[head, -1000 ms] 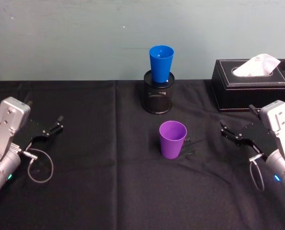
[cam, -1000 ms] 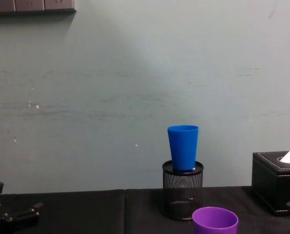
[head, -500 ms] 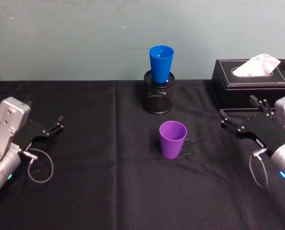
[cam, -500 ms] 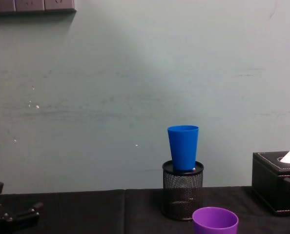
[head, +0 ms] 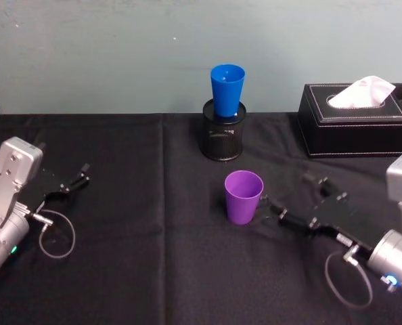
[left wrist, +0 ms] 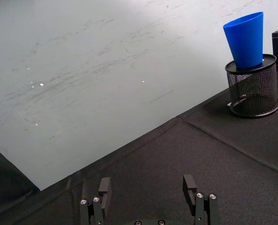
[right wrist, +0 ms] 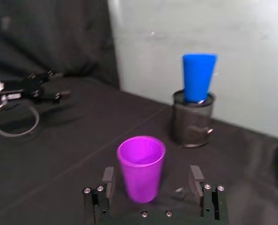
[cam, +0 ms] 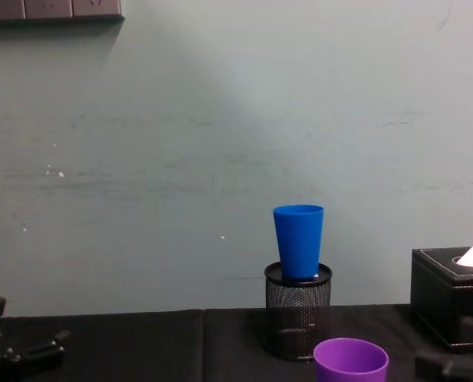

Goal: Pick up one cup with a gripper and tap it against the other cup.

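Head view: right gripper (head: 297,200) low, aimed at the purple cup (head: 243,196) beside it; left gripper (head: 83,173) parked; both with jaws spread.

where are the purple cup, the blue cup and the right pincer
purple cup (head: 243,206), head view, on its outer side wall below the rim
blue cup (head: 227,95), head view, on the middle of its outer side wall
right pincer (head: 288,192), head view, midway between its open fingertips

Two cups (purple cup (head: 243,198), blue cup (head: 227,89)), one mesh holder (head: 222,139), one tissue box (head: 356,132).
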